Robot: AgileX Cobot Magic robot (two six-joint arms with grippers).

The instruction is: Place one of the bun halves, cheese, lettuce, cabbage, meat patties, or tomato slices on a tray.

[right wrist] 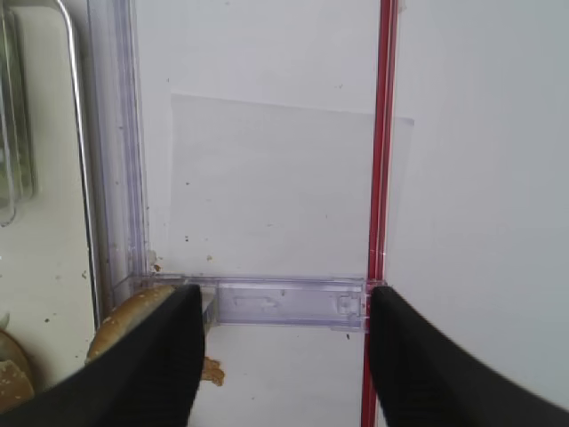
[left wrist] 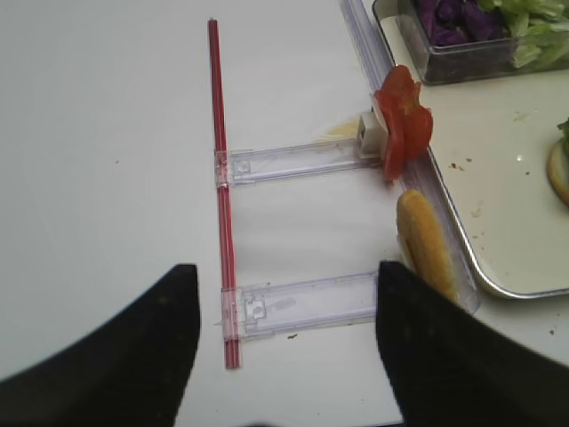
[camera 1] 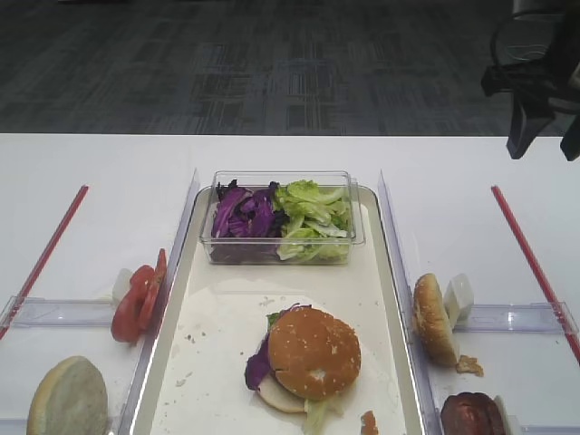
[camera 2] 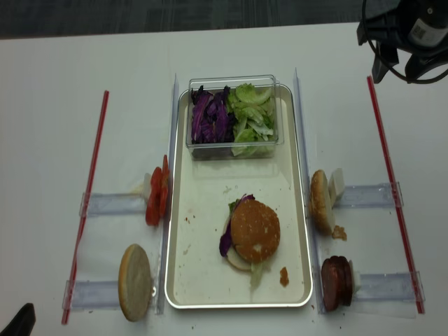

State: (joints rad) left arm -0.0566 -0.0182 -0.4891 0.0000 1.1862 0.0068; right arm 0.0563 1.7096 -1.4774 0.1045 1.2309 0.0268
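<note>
On the cream-white tray sits a stacked burger topped by the sesame bun half, with cabbage and lettuce sticking out under it. More cabbage and lettuce fill a clear box at the tray's far end. Tomato slices stand left of the tray, and a pale bun half lies nearer. Right of the tray are another bun half and meat patties. My right gripper is open and empty, high at the far right. My left gripper is open and empty over the left rack. No cheese shows.
Clear plastic rails and red rods frame racks on both sides of the tray. Crumbs lie scattered on the tray, with a small orange scrap near its front edge. The table's far edge runs behind the box.
</note>
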